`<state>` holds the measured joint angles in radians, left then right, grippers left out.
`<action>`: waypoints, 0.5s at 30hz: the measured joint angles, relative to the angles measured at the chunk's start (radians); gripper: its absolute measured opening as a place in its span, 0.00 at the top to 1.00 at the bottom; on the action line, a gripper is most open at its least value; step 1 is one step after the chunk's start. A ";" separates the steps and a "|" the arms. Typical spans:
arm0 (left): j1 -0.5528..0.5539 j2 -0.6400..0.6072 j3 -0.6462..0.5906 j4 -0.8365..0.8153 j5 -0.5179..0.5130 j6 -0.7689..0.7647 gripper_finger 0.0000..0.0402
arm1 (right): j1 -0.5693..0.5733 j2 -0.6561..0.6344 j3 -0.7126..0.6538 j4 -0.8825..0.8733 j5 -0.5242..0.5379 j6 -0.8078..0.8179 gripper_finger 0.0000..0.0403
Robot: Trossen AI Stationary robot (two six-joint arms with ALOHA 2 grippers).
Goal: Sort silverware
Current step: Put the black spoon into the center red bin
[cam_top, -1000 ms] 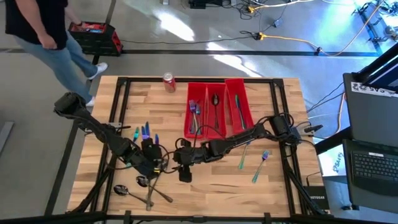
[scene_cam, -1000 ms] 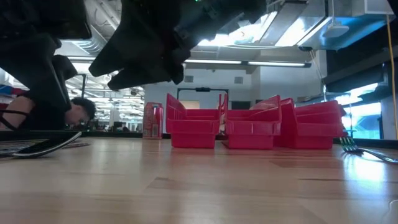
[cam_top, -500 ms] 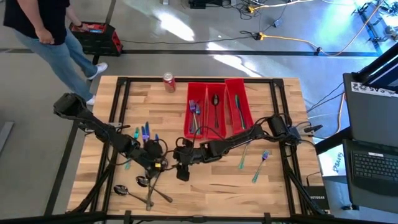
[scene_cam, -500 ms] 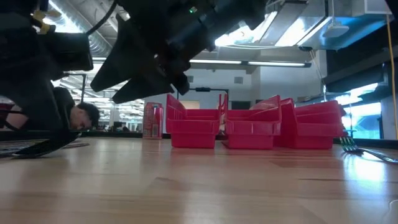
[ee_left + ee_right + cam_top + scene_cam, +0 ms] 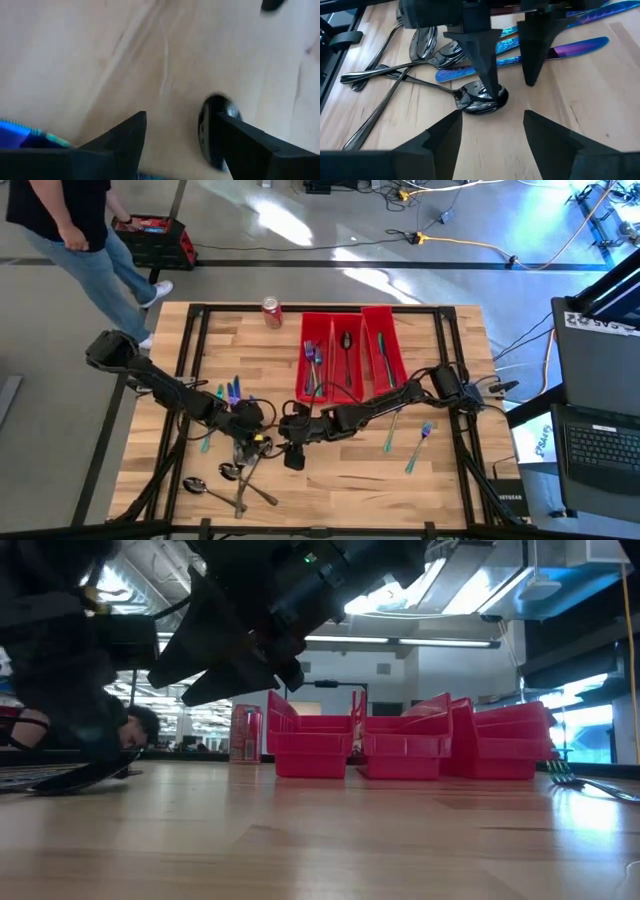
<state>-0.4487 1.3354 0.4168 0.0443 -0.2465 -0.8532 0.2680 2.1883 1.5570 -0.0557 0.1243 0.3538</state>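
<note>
Several dark spoons (image 5: 215, 480) lie crossed near the table's front left. Iridescent blue knives (image 5: 570, 47) lie flat beside them. My left gripper (image 5: 512, 87) points steeply down over this pile, open. One spoon's bowl (image 5: 475, 100) lies on the wood under one of its fingertips (image 5: 492, 90). In the left wrist view that bowl (image 5: 210, 132) shows partly inside the gap, next to one finger. My right gripper (image 5: 290, 458) hovers open close by, on the pile's right, with nothing between its fingers. My left gripper has one fingertip (image 5: 492, 90) at the rim of the spoon's bowl (image 5: 482, 102), coming from above; whether it touches the bowl I cannot tell. The spoon lies flat on the table.
Three long red bins (image 5: 302, 350) with sorted pieces stand at the far middle, a red soda can (image 5: 271, 312) to their left. Two teal forks (image 5: 420, 442) lie at the right. More blue pieces (image 5: 232, 390) lie left of centre. A person (image 5: 70, 230) stands beyond the far left corner.
My left gripper has come down over the spoon's bowl. The person beyond the table has stayed in place.
</note>
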 joint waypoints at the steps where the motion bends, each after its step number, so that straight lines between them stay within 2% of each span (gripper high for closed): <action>1: 0.003 0.000 0.000 0.018 0.001 0.007 0.45 | 0.000 0.000 0.000 0.000 0.000 0.000 0.51; 15: -0.005 0.000 0.000 0.020 -0.020 0.093 0.45 | 0.000 0.002 0.000 -0.004 -0.006 -0.029 0.51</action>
<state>-0.4537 1.3354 0.4168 0.0638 -0.2665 -0.7601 0.2680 2.1908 1.5570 -0.0599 0.1182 0.3251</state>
